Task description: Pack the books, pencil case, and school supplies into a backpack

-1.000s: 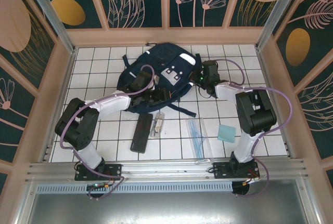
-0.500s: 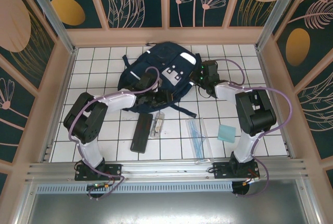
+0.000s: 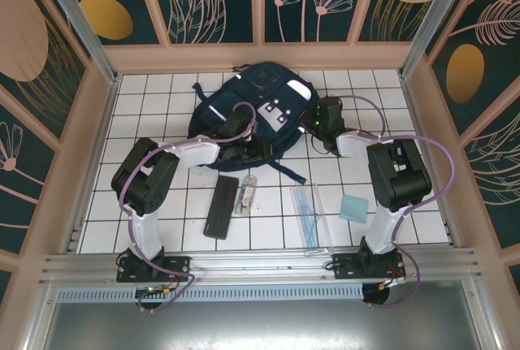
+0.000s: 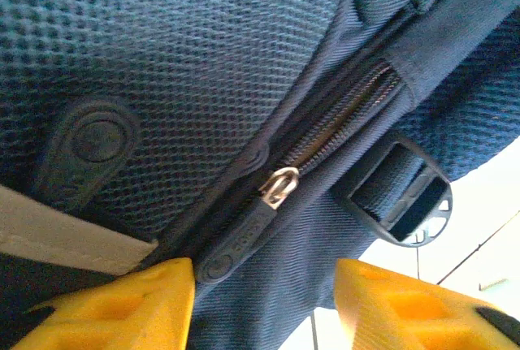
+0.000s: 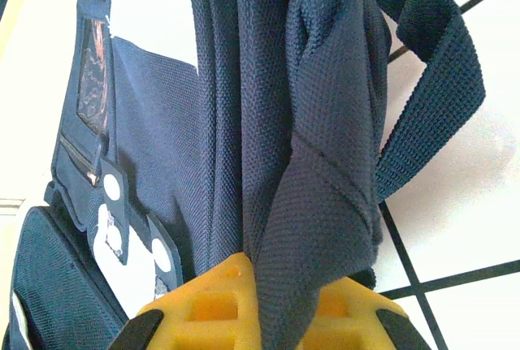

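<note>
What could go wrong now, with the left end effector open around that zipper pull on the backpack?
1. The left end effector stands open on either side of the zipper pull; closing off-centre may pinch fabric instead.
2. The right end effector pinches a fold of the backpack; that fold could slip out when the zipper is tugged.

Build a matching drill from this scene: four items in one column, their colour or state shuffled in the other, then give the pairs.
Column one
1. pencil case
2. pad
3. left tool
4. right tool

Column two
A. shut on backpack fabric
B. black
C. open, either side of a zipper pull
D. light teal

Pairs: 1-B, 2-D, 3-C, 4-A
</note>
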You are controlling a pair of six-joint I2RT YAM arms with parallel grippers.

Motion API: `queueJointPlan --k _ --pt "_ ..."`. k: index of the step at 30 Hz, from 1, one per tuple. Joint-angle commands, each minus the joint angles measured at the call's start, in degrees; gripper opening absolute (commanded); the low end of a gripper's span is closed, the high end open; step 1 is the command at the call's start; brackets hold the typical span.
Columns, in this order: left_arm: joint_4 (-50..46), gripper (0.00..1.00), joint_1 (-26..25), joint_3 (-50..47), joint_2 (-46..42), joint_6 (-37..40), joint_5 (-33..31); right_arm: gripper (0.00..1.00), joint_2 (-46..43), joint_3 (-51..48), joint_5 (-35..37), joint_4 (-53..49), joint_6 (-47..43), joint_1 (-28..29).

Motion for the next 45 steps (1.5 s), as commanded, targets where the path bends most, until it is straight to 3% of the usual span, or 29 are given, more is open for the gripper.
queueJointPlan --k 1,9,18,21,24,30,33,40,45 --pt "10.6 0.57 0.0 -2.42 0.05 -2.28 -0.41 0.0 -2.65 -1.13 -7.27 1.21 1.34 2.48" --pt "10.51 0.64 -0.03 -7.25 -6.56 -7.59 -13.24 0.0 -3.93 -4.89 -7.39 6.02 8.48 2.52" --pt "9.63 0.67 -0.31 -7.15 -2.53 -11.08 -11.61 0.0 -5.86 -9.72 -5.42 13.38 15.19 3.57" --pt "6.65 0.68 -0.84 -3.83 -0.42 -9.0 -11.04 0.0 -5.53 -9.58 -5.53 14.2 15.49 4.05" --pt "-2.39 0.69 -2.37 2.56 2.19 -3.07 -12.7 0.0 -4.82 -9.37 -5.63 14.7 15.46 4.27" --pt "-15.28 0.69 -3.03 4.08 0.94 6.58 -21.89 0.0 -3.51 -8.95 -6.91 15.65 15.48 4.3" --pt "-16.36 0.71 -3.04 2.34 -0.15 7.87 -24.93 0.0 -3.24 -8.73 -7.18 15.99 15.4 4.38" --pt "-11.21 0.72 -3.0 4.26 2.9 4.08 -17.46 0.0 -2.9 -7.57 -7.52 15.67 14.8 5.27" --pt "1.41 0.67 -2.97 2.97 1.25 -2.54 -3.69 0.0 -2.47 -7.08 -7.77 15.39 14.41 5.85"
